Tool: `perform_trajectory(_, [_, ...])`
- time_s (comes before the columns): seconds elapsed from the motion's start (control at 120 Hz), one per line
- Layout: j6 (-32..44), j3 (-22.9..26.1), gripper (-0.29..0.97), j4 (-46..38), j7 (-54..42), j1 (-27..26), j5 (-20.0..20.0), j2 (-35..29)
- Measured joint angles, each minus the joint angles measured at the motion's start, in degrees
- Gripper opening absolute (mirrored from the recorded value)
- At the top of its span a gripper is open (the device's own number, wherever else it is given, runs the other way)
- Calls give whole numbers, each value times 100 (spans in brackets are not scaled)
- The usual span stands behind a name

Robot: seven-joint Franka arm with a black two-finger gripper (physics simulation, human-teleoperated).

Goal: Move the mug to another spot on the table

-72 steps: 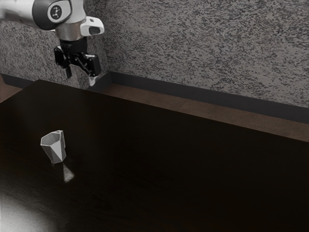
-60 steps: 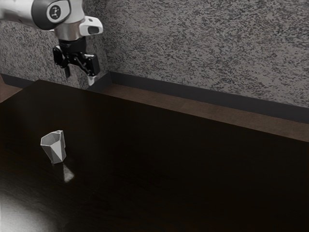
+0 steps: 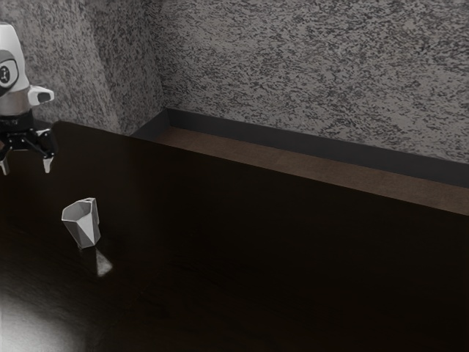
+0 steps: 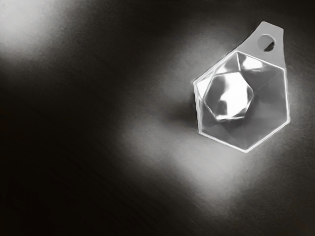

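A small grey faceted mug (image 3: 81, 222) stands upright on the dark table (image 3: 256, 242) near the exterior view's left. From above its rim is hexagonal, with a flat tab handle pierced by a hole (image 4: 241, 98). My gripper (image 3: 26, 166) hangs at the exterior view's left edge, above and to the left of the mug, apart from it. Its two white-tipped fingers (image 3: 47, 164) are spread and nothing sits between them.
A speckled grey wall (image 3: 308, 66) runs behind the table, with a dark baseboard and a brown floor strip (image 3: 315, 169) along the far edge. A bright glare lies on the table at the lower left (image 3: 29, 323).
My hand has swung from high at the back toward the exterior view's left edge and dropped lower, closer to the mug. The mug has not moved.
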State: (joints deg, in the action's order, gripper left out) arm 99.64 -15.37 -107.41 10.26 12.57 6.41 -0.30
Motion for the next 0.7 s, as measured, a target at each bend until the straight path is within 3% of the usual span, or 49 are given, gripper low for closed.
perform_trajectory(0.1, [272,7,68,113,142,310,-75,498])
perform_trajectory(0.2, [442,28,68,466,245,-276,-218,1032])
perform_trajectory(0.258, [514,35,68,560,288,-323,-347,1230])
perform_trajectory(0.4, [712,41,68,608,320,-102,-606,1547])
perform_trajectory(0.7, [1518,55,68,583,25,-71,-680,1881])
